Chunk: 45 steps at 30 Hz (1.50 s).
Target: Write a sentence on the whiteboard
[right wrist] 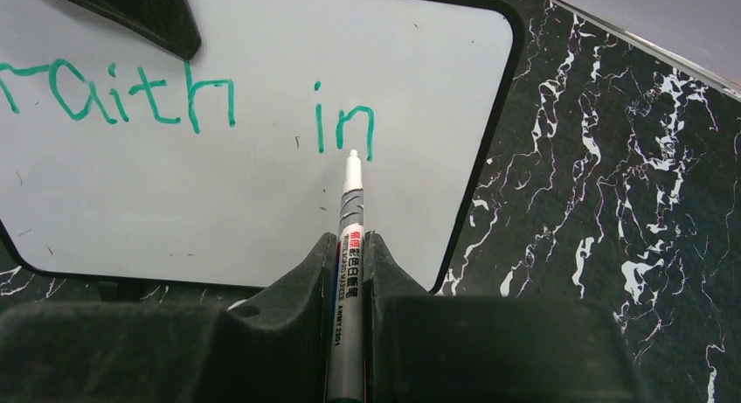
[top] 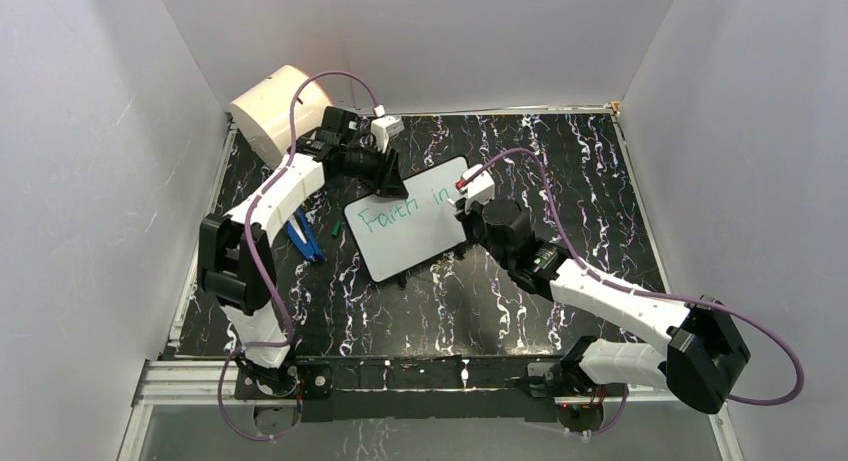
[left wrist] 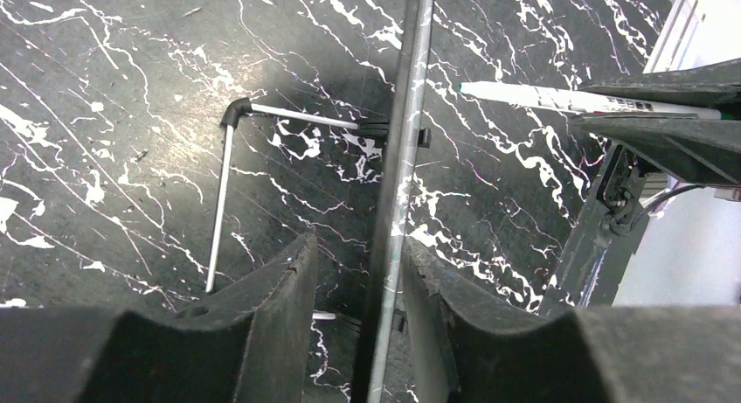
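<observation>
The whiteboard (top: pixel 415 243) stands tilted on the black marbled table, with the green sentence "Faith in" (top: pixel 405 209) written across it. My right gripper (top: pixel 462 206) is shut on a grey marker (right wrist: pixel 350 193), whose tip hovers near the "in" (right wrist: pixel 345 128) on the board face (right wrist: pixel 262 202). My left gripper (top: pixel 388 186) straddles the board's far top edge (left wrist: pixel 404 158). Its jaws are parted: one finger (left wrist: pixel 437 289) lies against the frame, while a gap shows on the other side. The left wrist view also catches the marker (left wrist: pixel 559 97) across the board.
A cream cylindrical drum (top: pixel 275 111) stands at the back left corner. A blue tool (top: pixel 305 236) and a small green cap (top: pixel 327 227) lie left of the board. The board's wire foot (left wrist: pixel 229 158) rests on the table behind it. Grey walls enclose three sides.
</observation>
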Motion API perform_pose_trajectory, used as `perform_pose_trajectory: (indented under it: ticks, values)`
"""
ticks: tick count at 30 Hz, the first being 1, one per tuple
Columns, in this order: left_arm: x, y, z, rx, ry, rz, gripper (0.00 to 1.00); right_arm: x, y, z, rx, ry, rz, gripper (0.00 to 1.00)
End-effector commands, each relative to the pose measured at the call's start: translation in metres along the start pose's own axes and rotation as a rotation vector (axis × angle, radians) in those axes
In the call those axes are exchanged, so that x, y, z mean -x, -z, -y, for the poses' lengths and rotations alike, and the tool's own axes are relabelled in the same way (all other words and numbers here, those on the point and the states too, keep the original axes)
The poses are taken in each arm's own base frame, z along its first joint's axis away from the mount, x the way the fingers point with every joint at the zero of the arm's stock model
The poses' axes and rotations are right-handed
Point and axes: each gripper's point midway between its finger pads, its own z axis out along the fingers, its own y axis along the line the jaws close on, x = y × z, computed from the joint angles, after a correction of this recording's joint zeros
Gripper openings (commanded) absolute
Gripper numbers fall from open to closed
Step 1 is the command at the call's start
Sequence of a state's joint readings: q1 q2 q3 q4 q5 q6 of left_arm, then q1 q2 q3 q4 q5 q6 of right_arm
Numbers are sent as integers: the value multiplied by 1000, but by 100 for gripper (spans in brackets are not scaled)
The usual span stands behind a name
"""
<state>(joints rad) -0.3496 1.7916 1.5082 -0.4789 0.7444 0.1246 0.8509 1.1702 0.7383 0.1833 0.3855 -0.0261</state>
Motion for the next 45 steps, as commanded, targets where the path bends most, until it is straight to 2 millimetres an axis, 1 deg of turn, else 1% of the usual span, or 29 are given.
perform_pose_trajectory:
  ticks: [1, 5, 8, 13, 16, 18, 20, 25, 30, 33, 38, 45]
  values:
    - [20, 34, 20, 27, -53, 90, 40, 25, 9, -3, 21, -21, 60, 0]
    - [23, 61, 21, 54, -38, 158, 43, 23, 12, -11, 39, -18, 54, 0]
    - [20, 79, 23, 38, -7, 212, 44, 24, 15, -17, 51, -14, 55, 0]
    - [1, 96, 22, 34, 44, 249, 44, 30, 20, -25, 63, -10, 69, 0]
    - [-13, 103, 17, 52, 67, 259, 43, 31, 21, -34, 82, -7, 69, 0]
    - [-23, 106, 10, 73, 85, 260, 41, 30, 20, -39, 88, -3, 67, 0]
    - [-30, 108, 8, 60, 104, 261, 37, 30, 20, -44, 96, 1, 66, 0]
    - [-35, 103, 7, 19, 109, 244, 34, 37, 23, -51, 109, 7, 82, 0]
    - [-42, 97, 4, -15, 123, 221, 21, 42, 27, -59, 127, 11, 100, 0]
    - [-43, 94, 6, -43, 125, 217, 16, 43, 27, -65, 140, 20, 101, 0]
    - [-48, 89, 5, -65, 134, 206, 15, 44, 26, -76, 163, 34, 106, 0]
    - [-50, 88, 10, -94, 117, 209, 7, 45, 30, -90, 181, 45, 125, 0]
